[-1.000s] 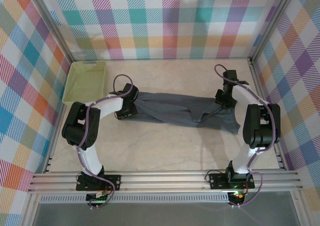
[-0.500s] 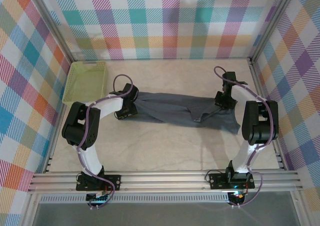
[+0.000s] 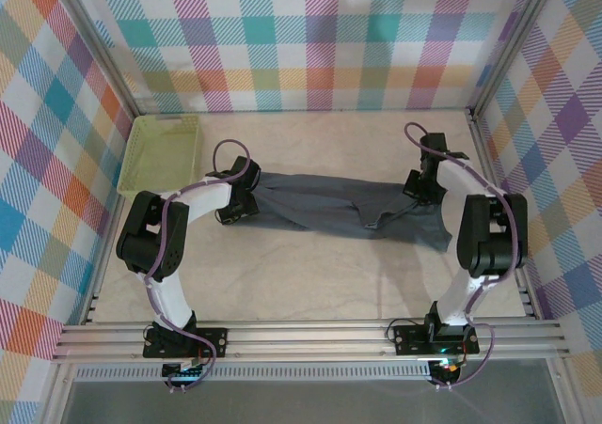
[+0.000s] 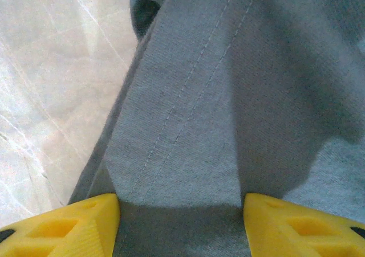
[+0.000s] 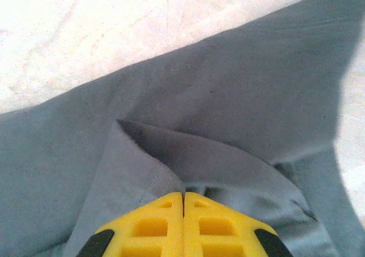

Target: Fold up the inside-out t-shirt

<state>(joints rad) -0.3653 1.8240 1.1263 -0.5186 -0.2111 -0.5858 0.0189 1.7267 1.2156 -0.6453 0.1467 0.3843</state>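
The inside-out t-shirt (image 3: pixel 329 203) is dark slate-grey and lies bunched in a long band across the middle of the table. My left gripper (image 3: pixel 246 198) sits at its left end. In the left wrist view its yellow fingers (image 4: pixel 85 225) stand apart over flat cloth (image 4: pixel 199 97) with a stitched seam, so my left gripper (image 4: pixel 181 203) is open. My right gripper (image 3: pixel 419 191) is at the shirt's right end. In the right wrist view the right gripper (image 5: pixel 183 194) is shut, its tips pressed together on a raised fold of the cloth (image 5: pixel 239 97).
A lime-green mesh basket (image 3: pixel 162 151) stands at the back left, just beyond the left arm. Pale marbled table (image 3: pixel 310 283) lies bare in front of the shirt. Checked walls and metal rails enclose the table.
The right gripper's jaws have closed onto the fold at the shirt's right end. The left arm and the cloth's outline have hardly moved.
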